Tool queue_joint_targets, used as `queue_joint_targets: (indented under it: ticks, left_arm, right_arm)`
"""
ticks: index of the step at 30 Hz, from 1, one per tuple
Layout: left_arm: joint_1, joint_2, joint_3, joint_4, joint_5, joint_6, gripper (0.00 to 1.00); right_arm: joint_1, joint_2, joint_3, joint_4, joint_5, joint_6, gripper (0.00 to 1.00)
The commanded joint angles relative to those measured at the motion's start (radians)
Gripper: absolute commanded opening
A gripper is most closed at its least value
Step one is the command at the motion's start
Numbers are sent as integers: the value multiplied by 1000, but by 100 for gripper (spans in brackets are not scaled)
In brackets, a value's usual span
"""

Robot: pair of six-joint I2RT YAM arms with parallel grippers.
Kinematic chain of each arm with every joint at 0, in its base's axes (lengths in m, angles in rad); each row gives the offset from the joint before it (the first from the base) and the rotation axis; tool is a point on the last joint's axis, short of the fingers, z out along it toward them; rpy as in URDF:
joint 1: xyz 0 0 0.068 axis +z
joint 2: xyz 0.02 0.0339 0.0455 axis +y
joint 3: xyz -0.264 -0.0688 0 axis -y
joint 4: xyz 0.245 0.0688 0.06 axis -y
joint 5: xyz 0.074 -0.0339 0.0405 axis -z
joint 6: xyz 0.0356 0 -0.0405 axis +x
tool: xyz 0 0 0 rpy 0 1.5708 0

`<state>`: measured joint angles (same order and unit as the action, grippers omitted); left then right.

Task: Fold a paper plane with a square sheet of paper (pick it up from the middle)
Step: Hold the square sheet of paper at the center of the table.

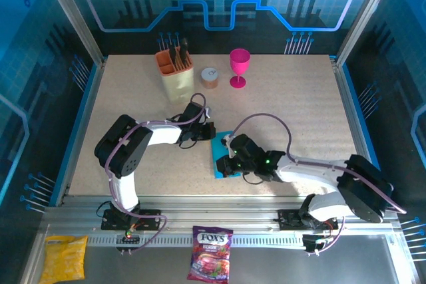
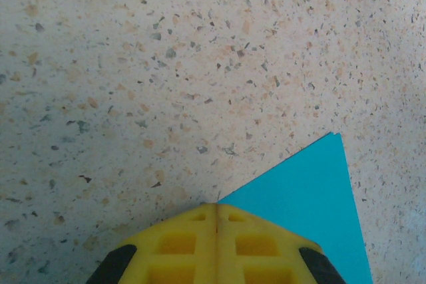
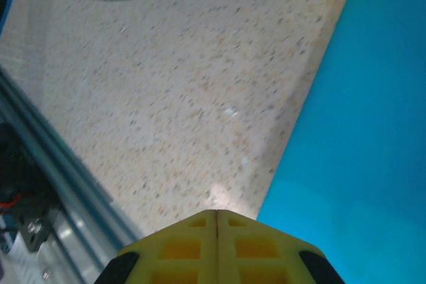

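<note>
The cyan-blue sheet of paper (image 1: 219, 159) lies flat on the speckled table, mid-front, between both arms. My left gripper (image 1: 209, 131) sits at its far end; in the left wrist view its yellow fingertips (image 2: 217, 205) are pressed together right at the paper's edge (image 2: 306, 211), with nothing visible between them. My right gripper (image 1: 231, 164) rests over the sheet's near part and hides some of it. In the right wrist view its shut tips (image 3: 217, 212) are just left of the paper's long edge (image 3: 359, 131). The paper plane is not finished yet.
At the back stand a beige holder with orange insert (image 1: 176, 71), a small round tin (image 1: 210, 77) and a pink goblet (image 1: 239, 68). A purple candy bag (image 1: 210, 254) and a yellow snack bag (image 1: 64, 257) lie below the front rail (image 3: 40, 164).
</note>
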<state>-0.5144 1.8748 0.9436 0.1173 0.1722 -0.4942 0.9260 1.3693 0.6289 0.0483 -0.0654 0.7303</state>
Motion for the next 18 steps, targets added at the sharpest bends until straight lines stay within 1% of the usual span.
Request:
queue_joint_targets:
  ticks: [1,5,8,11,15,18]
  left_arm:
    - [-1,-4,-19,-51,-29,22,0]
    - [-1,0,-19,-44,-22,16,0]
    - [0,-7,-19,-45,-18,15,0]
    - [-1,-40,-22,-47,2,8,0]
    - [-4,-129,-49,-38,39,-32,0]
    - [-27,-200,-90,-25,58,-75,0]
  right_arm:
    - [-28,97,30,50,-40,-19,0]
    - [-46,211,43,143,-103,-3,0]
    - [-50,263,28,183,-124,10,0]
    - [-53,280,-19,211,-124,32,0]
    - [-55,286,-80,248,-114,64,0]
    - [-55,292,-120,284,-114,89,0]
